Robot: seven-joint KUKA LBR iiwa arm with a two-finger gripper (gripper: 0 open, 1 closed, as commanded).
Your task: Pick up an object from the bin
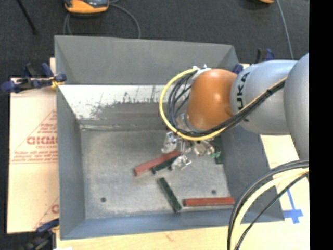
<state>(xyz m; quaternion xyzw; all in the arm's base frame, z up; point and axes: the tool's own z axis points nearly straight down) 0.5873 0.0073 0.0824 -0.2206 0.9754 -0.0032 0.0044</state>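
Some sticks lie in the bin (pixel 70 155). Robot fingers (pixel 182 162) hang at one end of the middle red stick (pixel 151 166); spread or pressed together, I cannot tell.

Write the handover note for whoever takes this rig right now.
Gripper: low over the middle of the bin, above the right end of a red-brown stick.
Other things: a dark green stick just below it, a second red stick at the lower right, and a small dark green piece to the gripper's right.
Done: approach only; no hold can be seen.
Left: grasp one thing and lift it out.
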